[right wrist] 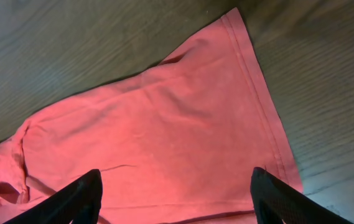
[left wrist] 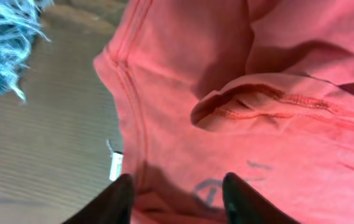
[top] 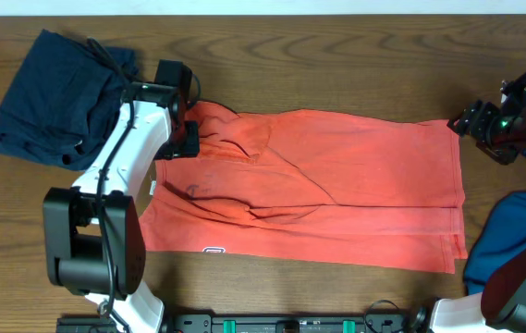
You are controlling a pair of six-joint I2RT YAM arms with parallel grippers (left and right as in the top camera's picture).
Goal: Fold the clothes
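An orange-red T-shirt (top: 336,185) lies spread across the middle of the table, wrinkled toward its left end. My left gripper (top: 184,129) hovers over the shirt's upper-left part; in the left wrist view its fingers (left wrist: 177,199) are open, straddling a fold of the shirt (left wrist: 239,62) with nothing gripped. My right gripper (top: 470,122) sits at the shirt's upper-right corner; in the right wrist view its fingers (right wrist: 177,199) are wide open above the shirt (right wrist: 164,124), empty.
A dark navy garment (top: 59,92) lies bunched at the far left, its frayed edge showing in the left wrist view (left wrist: 5,37). A blue garment (top: 507,240) lies at the right edge. Bare wood table (top: 336,55) surrounds the shirt.
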